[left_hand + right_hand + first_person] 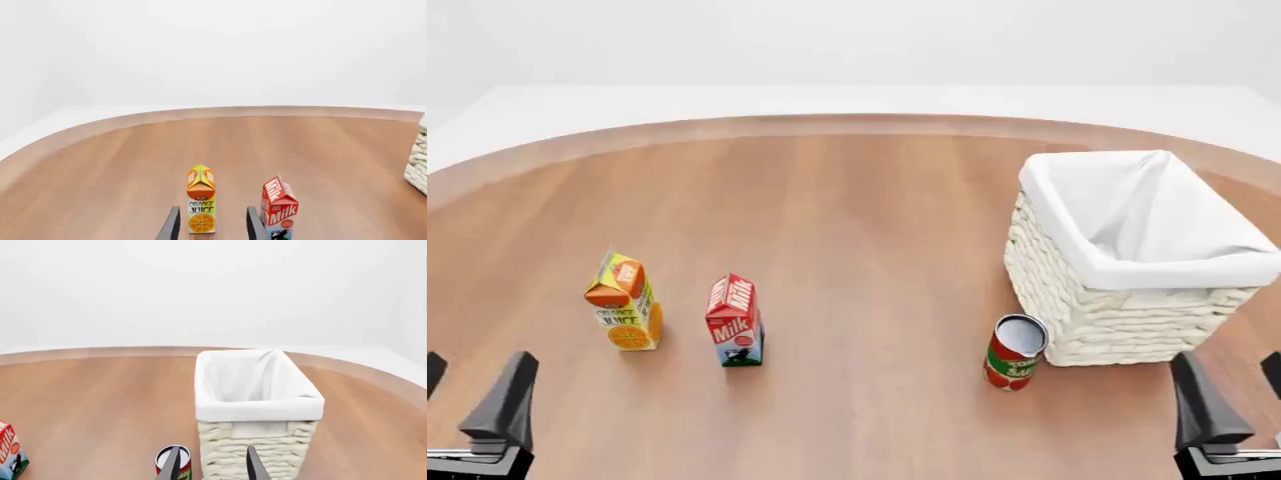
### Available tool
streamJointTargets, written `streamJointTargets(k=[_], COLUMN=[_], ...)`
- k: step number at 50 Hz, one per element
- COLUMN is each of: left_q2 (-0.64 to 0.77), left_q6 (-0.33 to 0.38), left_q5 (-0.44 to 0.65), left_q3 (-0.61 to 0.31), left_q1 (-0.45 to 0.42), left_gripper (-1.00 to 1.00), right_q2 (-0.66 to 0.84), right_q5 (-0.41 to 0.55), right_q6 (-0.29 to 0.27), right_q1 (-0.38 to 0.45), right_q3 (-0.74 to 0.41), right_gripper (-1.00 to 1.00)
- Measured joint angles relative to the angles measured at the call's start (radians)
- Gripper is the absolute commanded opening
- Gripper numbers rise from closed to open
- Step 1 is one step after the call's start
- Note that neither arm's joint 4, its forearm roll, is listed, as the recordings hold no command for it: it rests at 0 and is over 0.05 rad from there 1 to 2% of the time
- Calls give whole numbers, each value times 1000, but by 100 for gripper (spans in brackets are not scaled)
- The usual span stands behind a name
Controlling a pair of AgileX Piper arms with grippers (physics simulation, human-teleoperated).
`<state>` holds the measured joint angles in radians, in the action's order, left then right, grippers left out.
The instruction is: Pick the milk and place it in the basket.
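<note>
Red-topped milk upright on table, lined wicker basket well apart

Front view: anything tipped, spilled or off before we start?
Nothing stands out. The milk and the orange juice carton stand upright and apart on the table. The red can is upright beside the basket, which sits square with its lining folded over the rim. Both grippers are open and hold nothing.

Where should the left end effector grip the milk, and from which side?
Grip the milk across its flat lower side walls, below the sloped red gable, coming in low from the near edge. It stands upright, apart from the orange juice, so the left end effector likely fits.
</note>
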<state>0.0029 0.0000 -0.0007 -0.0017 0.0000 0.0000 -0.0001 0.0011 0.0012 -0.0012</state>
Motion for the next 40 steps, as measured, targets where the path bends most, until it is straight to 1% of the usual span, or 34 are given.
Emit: streamJointTargets(k=[23, 40], left_q2=[4, 5], left_q6=[0, 0], left_q5=[-1, -1], left_q3=[-2, -3], left_q1=[0, 0], left_gripper=[100, 100], right_q2=[0, 12], right_q5=[6, 2], right_q6=[-20, -15], right_q1=[8, 10], right_q3=[0, 0], right_gripper=[100, 100])
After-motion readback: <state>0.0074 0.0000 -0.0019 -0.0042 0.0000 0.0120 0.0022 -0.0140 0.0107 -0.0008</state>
